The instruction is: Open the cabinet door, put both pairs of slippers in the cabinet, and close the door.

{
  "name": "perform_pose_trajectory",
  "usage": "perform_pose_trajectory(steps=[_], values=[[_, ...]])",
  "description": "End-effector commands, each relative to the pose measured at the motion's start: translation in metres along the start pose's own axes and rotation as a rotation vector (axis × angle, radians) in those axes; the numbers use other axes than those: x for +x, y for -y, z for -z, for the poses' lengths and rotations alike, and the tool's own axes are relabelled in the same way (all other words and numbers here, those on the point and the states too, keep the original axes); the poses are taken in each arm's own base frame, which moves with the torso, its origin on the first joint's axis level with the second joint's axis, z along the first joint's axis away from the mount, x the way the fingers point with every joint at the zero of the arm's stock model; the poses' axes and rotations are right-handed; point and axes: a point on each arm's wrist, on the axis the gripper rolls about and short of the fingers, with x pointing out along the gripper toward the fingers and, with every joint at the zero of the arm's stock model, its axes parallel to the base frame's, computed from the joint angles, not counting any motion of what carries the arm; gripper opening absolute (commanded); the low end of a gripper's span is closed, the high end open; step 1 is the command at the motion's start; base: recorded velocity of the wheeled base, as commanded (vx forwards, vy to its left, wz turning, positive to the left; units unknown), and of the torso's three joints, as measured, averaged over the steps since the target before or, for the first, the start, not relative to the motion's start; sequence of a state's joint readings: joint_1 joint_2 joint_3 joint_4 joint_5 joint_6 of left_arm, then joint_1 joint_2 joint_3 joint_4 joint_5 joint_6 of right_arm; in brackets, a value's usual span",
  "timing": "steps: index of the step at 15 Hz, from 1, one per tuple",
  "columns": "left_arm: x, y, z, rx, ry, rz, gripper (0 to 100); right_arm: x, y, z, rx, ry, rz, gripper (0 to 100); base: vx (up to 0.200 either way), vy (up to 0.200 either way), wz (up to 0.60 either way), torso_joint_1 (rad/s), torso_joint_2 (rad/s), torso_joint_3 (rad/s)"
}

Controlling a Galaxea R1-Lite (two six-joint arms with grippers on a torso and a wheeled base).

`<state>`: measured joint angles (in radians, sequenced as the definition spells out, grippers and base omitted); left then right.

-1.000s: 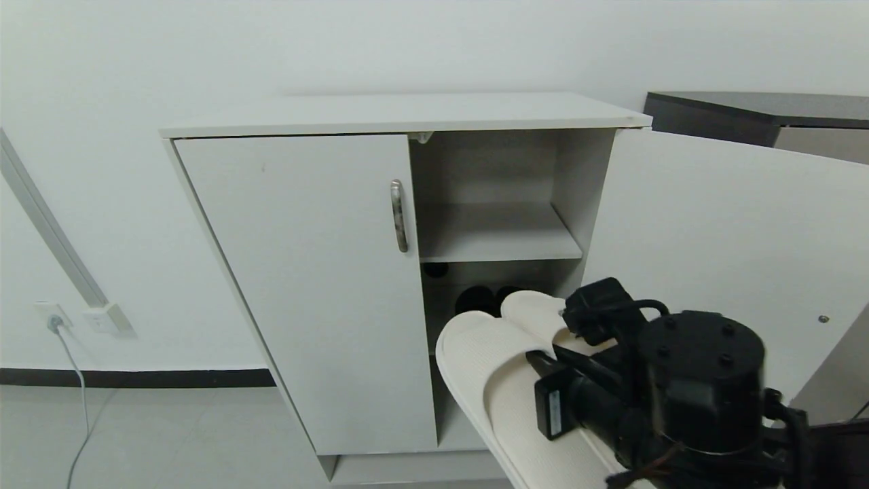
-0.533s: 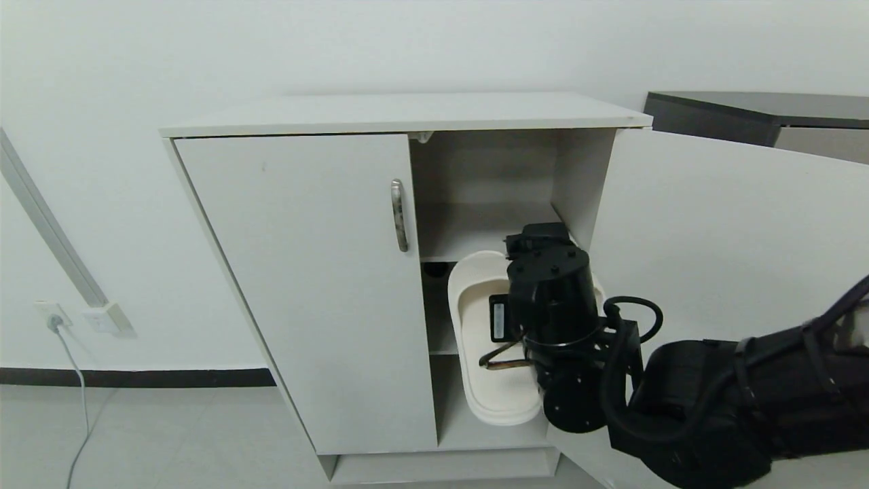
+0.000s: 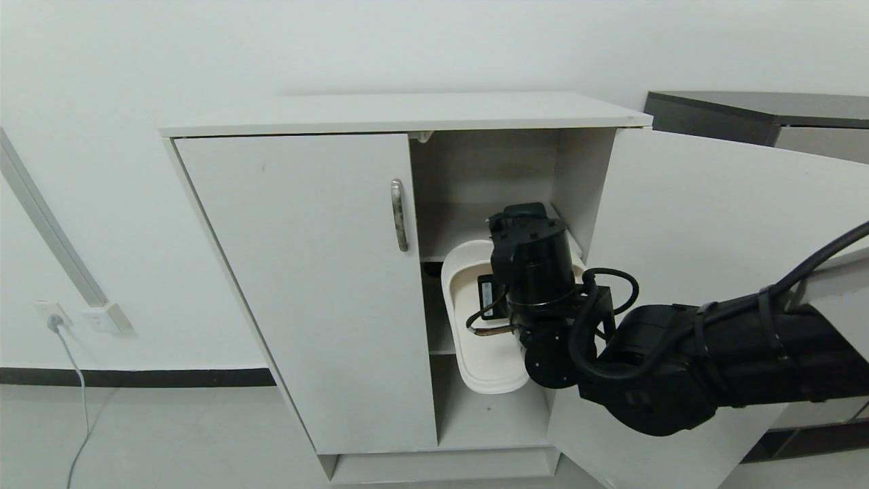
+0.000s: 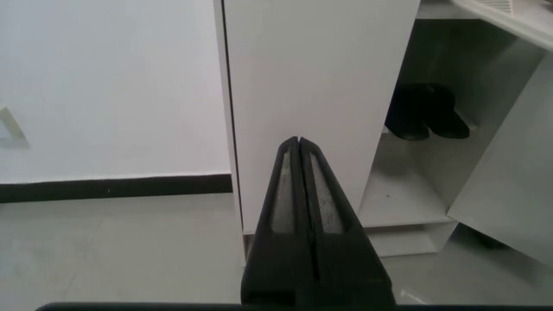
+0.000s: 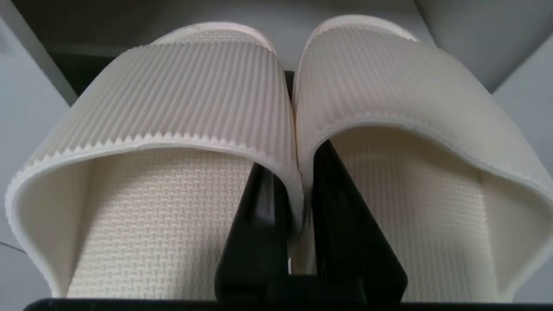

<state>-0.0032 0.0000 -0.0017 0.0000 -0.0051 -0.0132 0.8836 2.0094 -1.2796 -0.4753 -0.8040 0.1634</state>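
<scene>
Both cream slippers (image 5: 173,104) are clamped by adjoining walls in the right end effector (image 5: 289,207), apparently so they enter the cabinet (image 3: 305,272) together.

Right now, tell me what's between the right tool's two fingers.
Adjoining side walls of the white slippers, pinched together, with one finger inside each, shown in right wrist view.

White wall (image 3: 102,68), black baseboard (image 3: 136,377), pale floor (image 3: 170,435), plugged socket (image 3: 53,316), dark-topped unit (image 3: 760,109).

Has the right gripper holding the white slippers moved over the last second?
Yes. The right gripper carried the white slippers forward into the open cabinet, now roughly level with the closed door's handle.
</scene>
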Motion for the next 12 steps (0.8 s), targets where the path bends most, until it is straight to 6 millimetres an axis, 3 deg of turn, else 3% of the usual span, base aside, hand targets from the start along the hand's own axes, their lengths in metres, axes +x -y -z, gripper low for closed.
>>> perform_pose_trajectory(steps=[1,5,12], values=[[0.0,0.0,0.0,-0.001,0.0,-0.001,0,0.0028,0.0,-0.0036,0.006,0.007,0.003,0,0.0,0.0,0.0,0.0,0.0,0.0],[0.0,0.0,0.0,-0.001,0.0,0.001,0,0.0033,0.0005,-0.0034,-0.001,-0.002,0.005,0,0.0,0.0,0.0,0.0,0.0,0.0],[0.0,0.0,0.0,-0.001,0.0,-0.001,0,0.0034,0.0013,-0.0031,0.0,-0.003,0.006,0,0.2,0.0,0.0,0.002,0.0,0.006]])
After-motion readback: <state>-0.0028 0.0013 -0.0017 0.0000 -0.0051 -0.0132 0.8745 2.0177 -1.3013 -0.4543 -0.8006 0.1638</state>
